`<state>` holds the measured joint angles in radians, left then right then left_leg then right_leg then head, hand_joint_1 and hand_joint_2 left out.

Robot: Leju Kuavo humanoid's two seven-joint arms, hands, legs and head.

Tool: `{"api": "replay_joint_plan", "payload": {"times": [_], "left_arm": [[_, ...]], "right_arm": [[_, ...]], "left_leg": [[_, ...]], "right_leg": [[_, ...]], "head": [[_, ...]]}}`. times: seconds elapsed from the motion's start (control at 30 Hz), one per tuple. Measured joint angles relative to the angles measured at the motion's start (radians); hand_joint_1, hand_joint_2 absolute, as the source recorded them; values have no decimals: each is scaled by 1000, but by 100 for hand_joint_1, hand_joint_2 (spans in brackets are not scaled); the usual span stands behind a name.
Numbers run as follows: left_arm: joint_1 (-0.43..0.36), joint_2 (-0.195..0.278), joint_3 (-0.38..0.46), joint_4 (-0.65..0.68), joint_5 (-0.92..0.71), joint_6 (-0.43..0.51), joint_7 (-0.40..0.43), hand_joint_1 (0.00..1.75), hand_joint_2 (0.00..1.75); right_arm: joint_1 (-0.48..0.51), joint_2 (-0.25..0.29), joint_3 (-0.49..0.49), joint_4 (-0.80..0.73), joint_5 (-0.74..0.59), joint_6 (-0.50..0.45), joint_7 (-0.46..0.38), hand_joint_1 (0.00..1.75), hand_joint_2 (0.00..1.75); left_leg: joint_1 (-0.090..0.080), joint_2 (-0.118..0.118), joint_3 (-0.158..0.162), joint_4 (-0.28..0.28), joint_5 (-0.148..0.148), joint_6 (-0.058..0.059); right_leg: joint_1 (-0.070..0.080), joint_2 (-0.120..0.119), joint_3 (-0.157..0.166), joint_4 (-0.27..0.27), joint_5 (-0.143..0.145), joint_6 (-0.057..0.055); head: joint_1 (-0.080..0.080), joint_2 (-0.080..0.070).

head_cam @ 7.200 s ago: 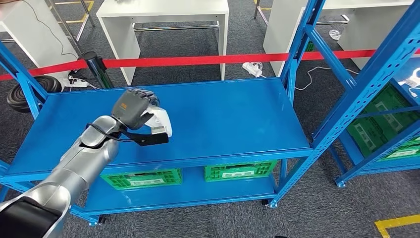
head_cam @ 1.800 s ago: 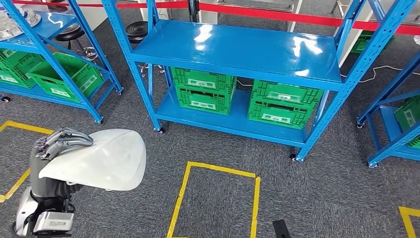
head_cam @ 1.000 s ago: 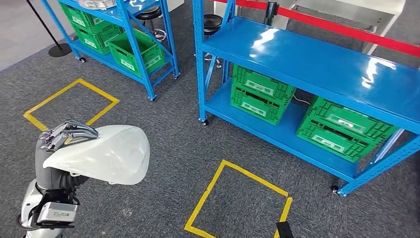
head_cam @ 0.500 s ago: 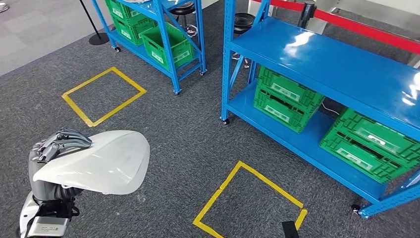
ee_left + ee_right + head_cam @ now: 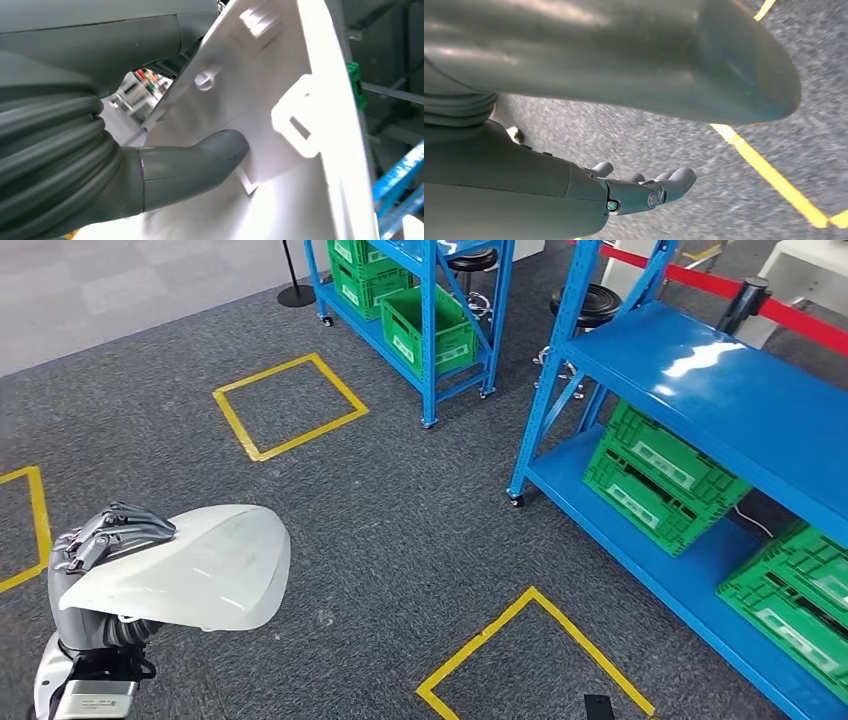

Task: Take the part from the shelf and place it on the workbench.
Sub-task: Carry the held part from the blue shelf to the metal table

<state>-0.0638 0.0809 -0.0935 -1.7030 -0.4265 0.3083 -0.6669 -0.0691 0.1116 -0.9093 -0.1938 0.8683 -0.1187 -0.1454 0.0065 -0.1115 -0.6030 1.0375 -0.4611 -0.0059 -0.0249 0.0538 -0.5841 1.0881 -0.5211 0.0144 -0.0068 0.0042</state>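
The left hand holds the white part by one edge, fingers hooked over the rim and thumb pressed on its ribbed inner face. The part rides above the carpet, well clear of the blue shelf. Carrying it well likely means keeping that pinch firm and the shell level (it is broad and gripped off-centre). The right hand hangs with fingers loosely apart, holding nothing. Near the shelf: green crates, yellow floor tape, a second rack. Part of a white tabletop is visible.

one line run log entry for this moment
phase: carrying | left hand: holds white part | right hand: open, hanging over floor | nearby: blue shelf
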Motion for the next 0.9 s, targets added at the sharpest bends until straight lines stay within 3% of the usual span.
{"api": "replay_joint_plan", "payload": {"times": [0.07, 0.13, 0.2, 0.27, 0.33, 0.37, 0.4, 0.43, 0.5, 0.57, 0.63, 0.67, 0.73, 0.77, 0.8, 0.83, 0.87, 0.9], "left_arm": [[0, -3, 0, 1, -9, 1, 7, 175, 175], [0, -5, -1, 3, -14, 2, 10, 175, 175], [-5, -7, -1, 7, -13, 1, 12, 175, 175], [-14, -10, -2, 13, -8, -3, 15, 175, 175], [-17, -12, -3, 24, -4, -8, 16, 175, 175], [-17, -12, -4, 30, -3, -9, 16, 175, 175], [-17, -12, -4, 35, -2, -9, 16, 175, 175], [-17, -12, -4, 39, -2, -9, 16, 175, 175], [-18, -12, -4, 43, -1, -9, 16, 175, 175], [-19, -13, -4, 46, 1, -9, 16, 175, 175], [-19, -13, -4, 49, 5, -9, 16, 175, 175], [-19, -13, -4, 50, 8, -10, 16, 175, 175], [-29, -15, -3, 57, 10, -10, 16, 175, 175], [-37, -17, -3, 65, 10, -10, 14, 175, 175], [-45, -19, -3, 75, 10, -10, 12, 175, 175], [-51, -21, -4, 86, 12, -10, 9, 175, 175], [-55, -22, -4, 95, 15, -10, 5, 175, 175], [-58, -23, -4, 102, 17, -10, 3, 175, 175]], "right_arm": [[-2, -1, -2, 0, 5, 1, -5, 0, 0], [-4, -2, -2, 0, 10, 0, -11, 0, 0], [-5, -3, -3, 0, 13, 0, -17, 0, 0], [-3, -4, -3, 0, 13, 2, -22, 0, 0], [0, -5, -7, 0, 0, 10, -22, 0, 0], [0, -6, -11, 0, -8, 17, -22, 0, 0], [-1, -6, -17, 0, -16, 23, -22, 0, 0], [-1, -6, -22, 0, -20, 26, -22, 0, 0], [-1, -6, -28, 0, -24, 30, -22, 0, 0], [-2, -7, -32, 0, -28, 33, -22, 0, 0], [-6, -7, -37, 0, -35, 34, -21, 0, 0], [-7, -7, -40, 0, -38, 34, -20, 0, 0], [-8, -7, -47, 0, -41, 34, -21, 0, 0], [-7, -8, -50, 0, -41, 34, -21, 0, 0], [-5, -9, -52, 0, -41, 34, -21, 0, 0], [-4, -10, -54, 0, -40, 34, -22, 0, 0], [-4, -11, -55, 0, -39, 34, -23, 0, 0], [-4, -12, -56, 0, -38, 34, -24, 0, 0]], "left_leg": [[0, -21, -7, 3, 1, -16], [3, -33, -15, -1, 6, -29], [1, 10, -34, 30, -13, -38], [0, 77, -84, 137, -73, -43], [2, 101, -138, 253, -120, -47], [3, 105, -144, 270, -119, -47], [3, 108, -130, 247, -100, -46], [2, 118, -97, 190, -69, -42], [-7, 165, -23, 57, -24, -29], [-17, 188, 7, -1, -13, -15], [-17, 161, 6, -6, -7, -5], [-15, 149, 7, -12, -4, 0], [-8, 123, 13, -23, 4, 12], [-7, 110, 13, -24, 5, 15], [-6, 95, 12, -24, 6, 17], [-6, 80, 12, -23, 6, 18], [-6, 64, 12, -21, 6, 18], [-4, 48, 11, -18, 5, 16]], "right_leg": [[2, 13, 13, -32, 2, -6], [4, -12, 14, -36, 9, -22], [3, -36, 17, -44, 14, -37], [7, -62, 17, -47, 13, -46], [11, -93, 18, -46, 10, -51], [13, -107, 19, -46, 9, -52], [14, -121, 20, -46, 7, -51], [15, -134, 23, -46, 5, -50], [18, -157, 30, -46, -2, -43], [21, -177, 36, -47, -7, -33], [21, -195, 41, -49, -10, -23], [18, -186, 43, -46, -15, -18], [15, -127, 18, 14, -51, -10], [14, -91, -10, 72, -78, -8], [14, -71, -46, 138, -104, -7], [14, -62, -77, 190, -117, -6], [13, -59, -96, 214, -112, -4], [11, -57, -97, 201, -90, -3]], "head": [[1, 0], [1, 0], [-3, 0], [-8, 0], [-9, 0], [-9, 0], [-9, 0], [-9, 0], [-8, 0], [-8, 0], [-8, 0], [-7, 0], [-5, 0], [-3, 0], [-2, 0], [0, 0], [0, 0], [0, 0]]}}
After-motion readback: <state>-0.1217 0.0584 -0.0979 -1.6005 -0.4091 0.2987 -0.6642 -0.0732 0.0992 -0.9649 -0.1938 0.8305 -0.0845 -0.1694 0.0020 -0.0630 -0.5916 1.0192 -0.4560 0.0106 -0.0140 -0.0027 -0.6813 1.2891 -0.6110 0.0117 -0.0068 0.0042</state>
